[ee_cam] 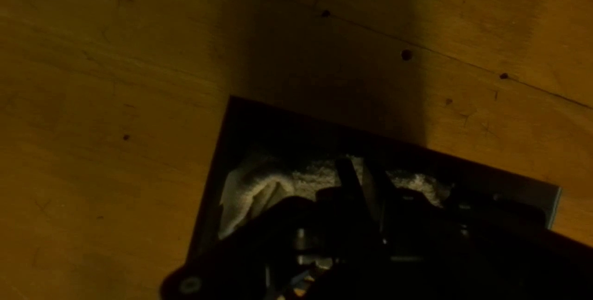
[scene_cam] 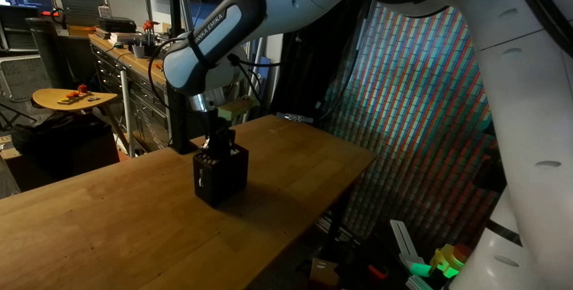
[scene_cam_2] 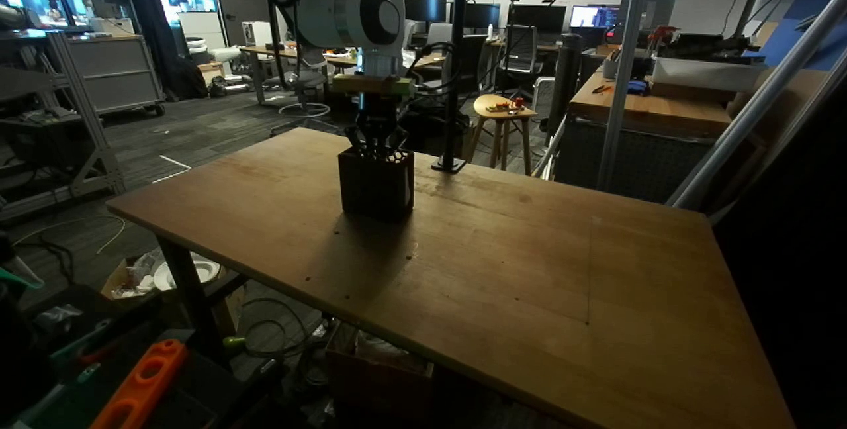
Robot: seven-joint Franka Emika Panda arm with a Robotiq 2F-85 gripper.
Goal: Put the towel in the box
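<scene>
The black box (scene_cam: 230,173) stands upright on the wooden table in both exterior views (scene_cam_2: 377,187). My gripper (scene_cam_2: 378,141) points straight down over it, with the fingertips inside the opening and hidden by the walls there. In the wrist view the box wall (ee_cam: 296,126) surrounds the whitish towel (ee_cam: 315,179), which lies folded and bunched inside. My gripper's fingers (ee_cam: 361,166) are close together there, with a narrow strip of pale towel between them and more towel on both sides. The picture is dark, and the gripper body covers the lower part of the box.
A black post stands on the table near the box, its base (scene_cam_2: 450,164) a short way from it. The wooden table (scene_cam: 134,227) extends around the box, with its edges in both exterior views. A workbench (scene_cam: 134,59) and a small stool (scene_cam: 74,97) stand beyond the table.
</scene>
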